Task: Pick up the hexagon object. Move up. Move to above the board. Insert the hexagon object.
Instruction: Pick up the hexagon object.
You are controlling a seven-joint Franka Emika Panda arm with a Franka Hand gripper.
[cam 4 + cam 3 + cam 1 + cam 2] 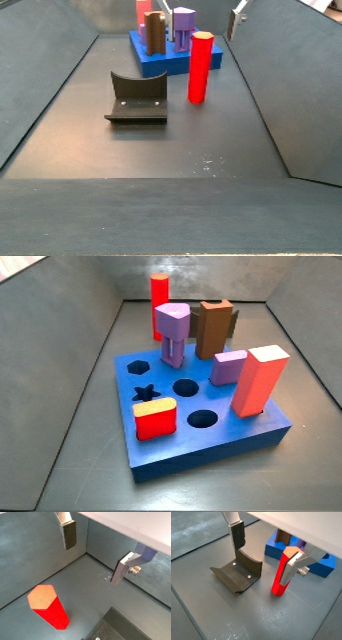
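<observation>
The red peg (201,66) is stood upright on the floor, just beside the blue board (201,436) and near the fixture (138,97). The gripper (261,552) is held above the peg with its 2 jaws open and empty, so nothing has been picked up yet.

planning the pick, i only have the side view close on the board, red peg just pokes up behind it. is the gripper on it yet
observer: No. The gripper hangs above the floor, jaws open and empty; the hexagon object is not between them.
operator: is the peg standing
observer: Yes, upright on the floor, apart from the board.
operator: anything near it
observer: The fixture stands beside it, not touching.
</observation>
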